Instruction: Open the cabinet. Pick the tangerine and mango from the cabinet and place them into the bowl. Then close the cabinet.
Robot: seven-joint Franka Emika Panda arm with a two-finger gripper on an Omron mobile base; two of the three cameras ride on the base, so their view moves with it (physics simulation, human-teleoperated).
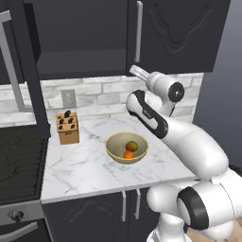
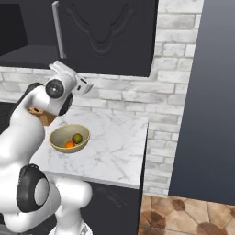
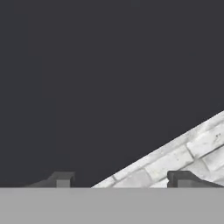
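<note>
The dark wall cabinet (image 1: 179, 33) has its left door (image 1: 29, 71) swung out and its right door (image 2: 105, 32) shut; the shelf inside looks bare. On the marble counter the tan-gold bowl (image 1: 115, 150) holds the orange tangerine (image 1: 128, 154) and the green-red mango (image 1: 132, 146); the bowl (image 2: 57, 140), tangerine (image 2: 69, 144) and mango (image 2: 77, 138) also appear in the right base view. My gripper (image 1: 134, 70) is raised well above the bowl, just under the shut door's lower edge near its silver handle (image 1: 138, 30). In the hand view the gripper (image 3: 122, 179) is open and holds nothing, facing dark cabinet and brick wall.
A wooden knife block (image 1: 67, 127) stands left of the bowl, below a wall outlet (image 1: 68, 98). A dark stove (image 1: 19, 160) lies at the counter's left end. A low cabinet with short handles (image 1: 131, 204) sits under the counter. A tall dark panel (image 2: 206, 92) bounds the right.
</note>
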